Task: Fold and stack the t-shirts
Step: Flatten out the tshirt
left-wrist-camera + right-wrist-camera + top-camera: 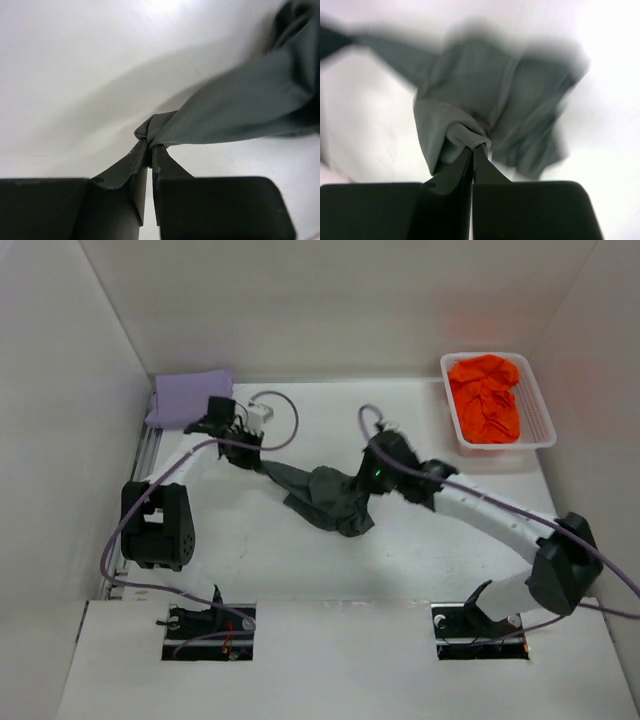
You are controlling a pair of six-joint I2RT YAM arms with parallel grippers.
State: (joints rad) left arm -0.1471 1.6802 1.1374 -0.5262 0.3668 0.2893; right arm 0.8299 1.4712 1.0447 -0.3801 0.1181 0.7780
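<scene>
The dark grey t-shirt (325, 498) hangs bunched between both grippers above the middle of the table. My left gripper (258, 458) is shut on one edge of it, seen pinched at the fingertips in the left wrist view (150, 145). My right gripper (362, 480) is shut on another bunched edge of the grey shirt (485, 100), which droops below my right gripper (474, 147). The lavender t-shirt (188, 397) lies folded at the far left corner. The orange t-shirt (485, 398) lies crumpled in the white basket (538, 400).
White walls enclose the table on the left, back and right. The basket stands at the far right corner. Purple cables loop around both arms. The left arm's black base (155, 525) sits near the left wall.
</scene>
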